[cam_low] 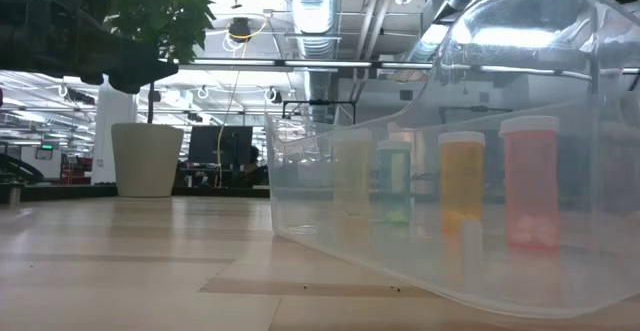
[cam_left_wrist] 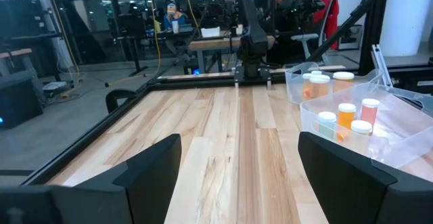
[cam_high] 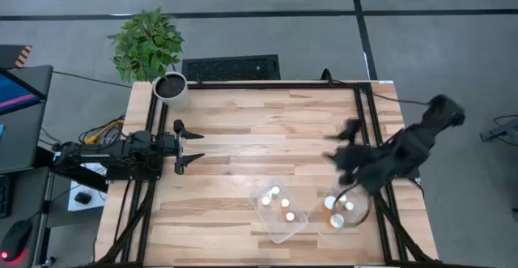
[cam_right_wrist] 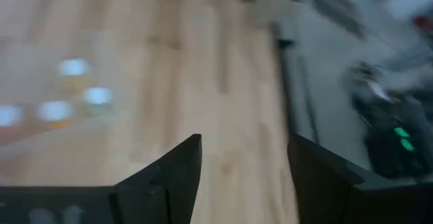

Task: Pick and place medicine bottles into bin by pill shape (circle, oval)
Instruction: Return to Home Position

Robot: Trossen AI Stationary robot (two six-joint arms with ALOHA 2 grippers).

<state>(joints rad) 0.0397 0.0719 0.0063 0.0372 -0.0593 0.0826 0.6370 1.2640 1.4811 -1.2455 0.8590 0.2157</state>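
The medicine bottles stand upright in two clear bins at the table's near right. Several white caps show in the left bin (cam_high: 279, 207) and several in the right bin (cam_high: 344, 211). In the low view, yellow (cam_low: 460, 186), pink (cam_low: 530, 181) and green (cam_low: 393, 181) bottles stand behind a clear wall. My right gripper (cam_high: 340, 142) (cam_right_wrist: 243, 163) is open and empty just beyond the right bin's far side, and it looks blurred. My left gripper (cam_high: 190, 146) (cam_left_wrist: 240, 163) is open and empty at the table's left, pointing straight across the table.
A white plant pot (cam_high: 171, 90) with a green plant (cam_high: 146, 41) stands at the table's far left corner. It also shows in the low view (cam_low: 147, 159). A black frame rail (cam_high: 368, 138) runs along the table's right side. Bare wood lies between the two grippers.
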